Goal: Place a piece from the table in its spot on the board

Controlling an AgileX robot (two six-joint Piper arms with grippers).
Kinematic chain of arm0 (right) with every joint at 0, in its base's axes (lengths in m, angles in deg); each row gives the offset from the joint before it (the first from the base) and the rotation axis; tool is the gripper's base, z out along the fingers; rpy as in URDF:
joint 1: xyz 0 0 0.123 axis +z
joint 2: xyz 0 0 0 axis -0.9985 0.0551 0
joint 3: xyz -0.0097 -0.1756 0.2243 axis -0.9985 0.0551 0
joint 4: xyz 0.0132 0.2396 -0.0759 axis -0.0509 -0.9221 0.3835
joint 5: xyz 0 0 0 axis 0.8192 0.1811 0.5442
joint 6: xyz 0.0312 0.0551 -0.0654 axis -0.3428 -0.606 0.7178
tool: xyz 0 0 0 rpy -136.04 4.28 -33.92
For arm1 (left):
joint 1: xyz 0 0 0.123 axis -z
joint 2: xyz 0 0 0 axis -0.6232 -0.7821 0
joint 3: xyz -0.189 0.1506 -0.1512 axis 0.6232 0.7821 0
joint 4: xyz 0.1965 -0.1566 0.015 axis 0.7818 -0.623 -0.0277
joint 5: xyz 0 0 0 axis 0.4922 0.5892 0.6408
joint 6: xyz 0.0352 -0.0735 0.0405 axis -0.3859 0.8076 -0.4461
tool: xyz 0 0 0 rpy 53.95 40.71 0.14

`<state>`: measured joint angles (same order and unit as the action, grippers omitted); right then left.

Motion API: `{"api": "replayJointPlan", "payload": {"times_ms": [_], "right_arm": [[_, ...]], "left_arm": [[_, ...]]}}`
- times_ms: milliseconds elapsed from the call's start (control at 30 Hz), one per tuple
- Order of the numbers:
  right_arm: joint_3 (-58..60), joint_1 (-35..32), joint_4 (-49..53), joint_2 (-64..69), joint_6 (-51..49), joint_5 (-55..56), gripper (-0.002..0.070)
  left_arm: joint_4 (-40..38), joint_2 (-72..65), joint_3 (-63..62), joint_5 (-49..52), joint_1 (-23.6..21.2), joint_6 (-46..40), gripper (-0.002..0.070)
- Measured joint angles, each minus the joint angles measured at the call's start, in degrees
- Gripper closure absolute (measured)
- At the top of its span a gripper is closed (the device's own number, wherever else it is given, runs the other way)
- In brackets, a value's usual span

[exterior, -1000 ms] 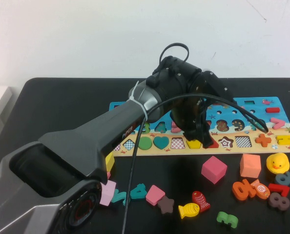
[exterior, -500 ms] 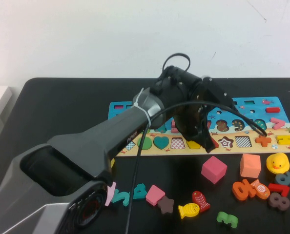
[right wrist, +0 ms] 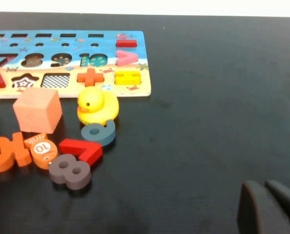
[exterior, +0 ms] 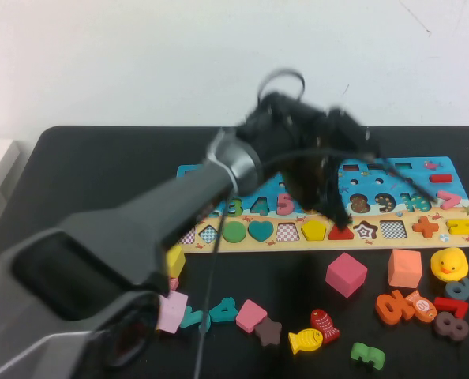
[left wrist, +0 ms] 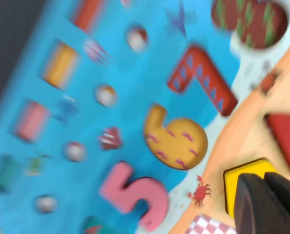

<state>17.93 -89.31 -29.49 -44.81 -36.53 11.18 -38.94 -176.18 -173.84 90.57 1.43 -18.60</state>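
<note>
Yellow and flat, the piece [exterior: 314,230] lies seated in its pentagon slot in the sandy strip of the board [exterior: 455,167], between a checkered slot on its left and a red triangle [exterior: 341,232] on its right. The board rests on the black bench [exterior: 84,170], toward its far side. The left hand [exterior: 333,201] hangs over the board's blue top just beyond the piece, blurred in the high view; in the left wrist view its dark fingertips [left wrist: 267,204] lie close together with nothing between them, just above the yellow piece [left wrist: 243,176]. The right hand [right wrist: 272,207] is held high over bare bench well to the right of the board, fingertips [right wrist: 255,207] pressed together and empty, well to the right of a yellow duck [right wrist: 97,105].
</note>
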Motion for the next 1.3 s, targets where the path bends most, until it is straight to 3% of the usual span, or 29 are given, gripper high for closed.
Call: {"api": "replayJointPlan", "payload": {"times_ms": [200, 467, 633, 900, 1133, 1300], "right_arm": [[0.0, 0.0, 0.0, 0.0, 0.0, 0.0, 0.0658], [0.0, 0.0, 0.0, 0.0, 0.0, 0.0, 0.0657], [0.0, 0.0, 0.0, 0.0, 0.0, 0.0, 0.0657], [0.0, 0.0, 0.0, 0.0, 0.0, 0.0, 0.0657], [0.0, 0.0, 0.0, 0.0, 0.0, 0.0, 0.0657], [0.0, 0.0, 0.0, 0.0, 0.0, 0.0, 0.0657]], "left_arm": [[-2.3, 13.0, 0.0, -0.5, 0.0, -0.2, 0.0675], [-13.4, 20.9, -0.1, 3.1, 0.0, -6.4, 0.0675], [-13.7, 26.5, 2.5, 6.1, 0.0, -7.5, 0.0675], [-5.1, 44.3, 23.9, 0.2, 0.0, -1.7, 0.0675], [9.9, 65.6, 52.1, -12.0, 0.0, 19.5, 0.0675], [19.2, 76.4, 65.4, -18.0, 0.0, 27.8, 0.0675]]}}
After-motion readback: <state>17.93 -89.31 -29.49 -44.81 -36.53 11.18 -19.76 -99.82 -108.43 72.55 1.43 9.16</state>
